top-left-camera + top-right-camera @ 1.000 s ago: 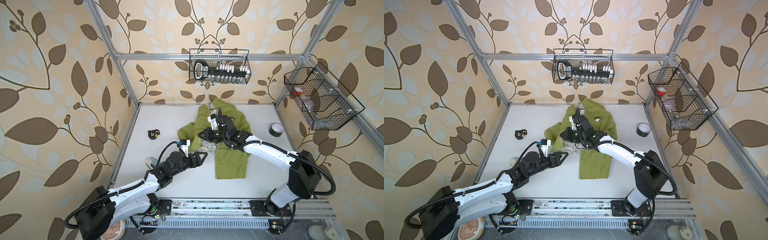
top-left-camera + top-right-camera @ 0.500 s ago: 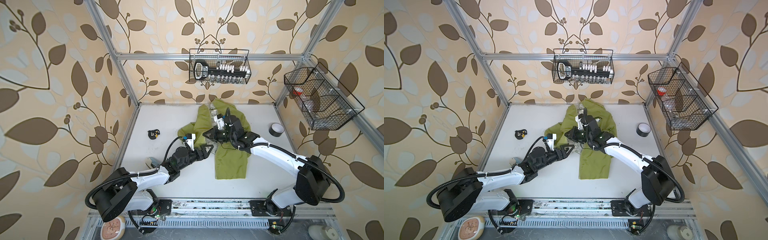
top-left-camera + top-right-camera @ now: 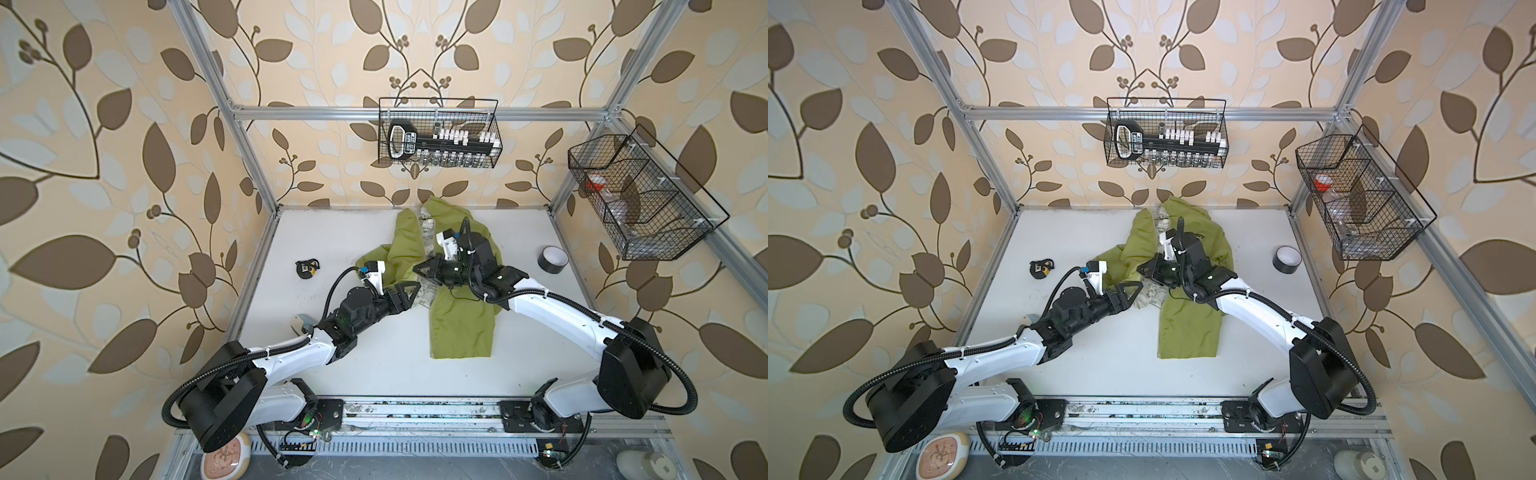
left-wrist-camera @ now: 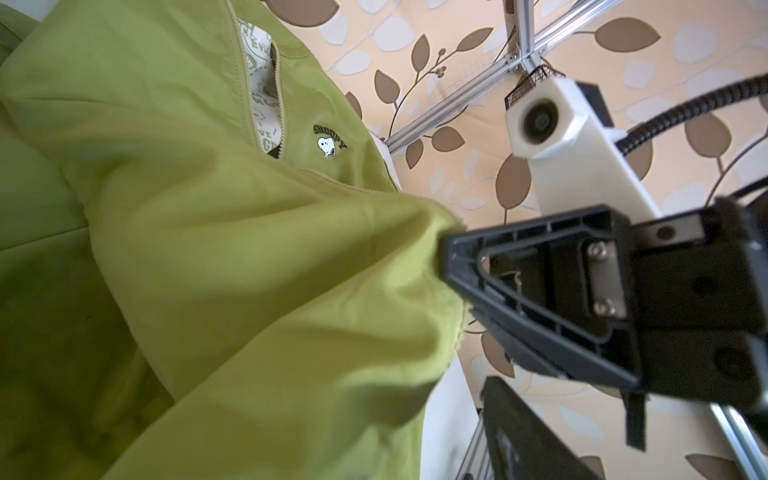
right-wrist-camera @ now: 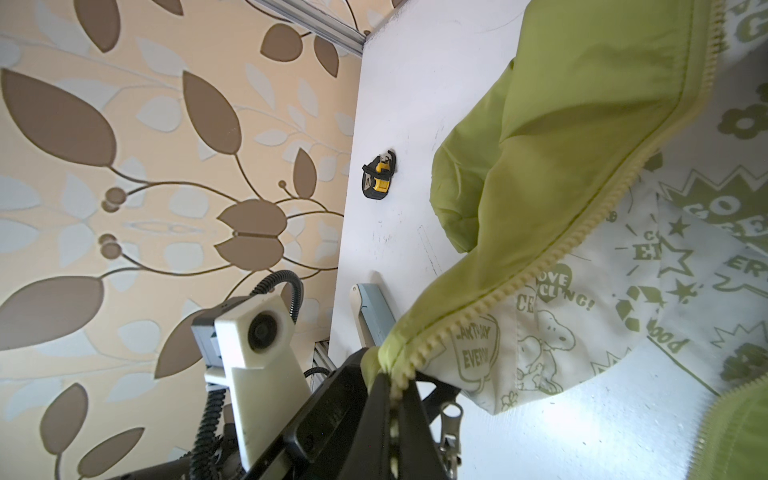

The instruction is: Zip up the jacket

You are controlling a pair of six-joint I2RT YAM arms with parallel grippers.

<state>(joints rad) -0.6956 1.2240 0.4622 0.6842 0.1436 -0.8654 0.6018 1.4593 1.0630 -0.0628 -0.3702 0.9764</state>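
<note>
"Any writing you can make out?"

"'SNOOPY', in small dark letters over a dog's head, on the jacket's (image 4: 187, 249) chest badge (image 4: 330, 141), well apart from the right claw (image 4: 451, 253)."

"Anything closer in?"

"On the pale lining (image 5: 582, 316) just beside that claw: 'EVERY' in a speech bubble (image 5: 476, 351), and 'CLING!' a little farther off."

Bare table (image 3: 395, 365) beside jacket (image 3: 461, 328)

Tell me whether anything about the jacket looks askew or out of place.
The jacket lies bunched and unzipped, with its pale printed lining exposed. The right gripper is shut on one zipper edge.
</note>
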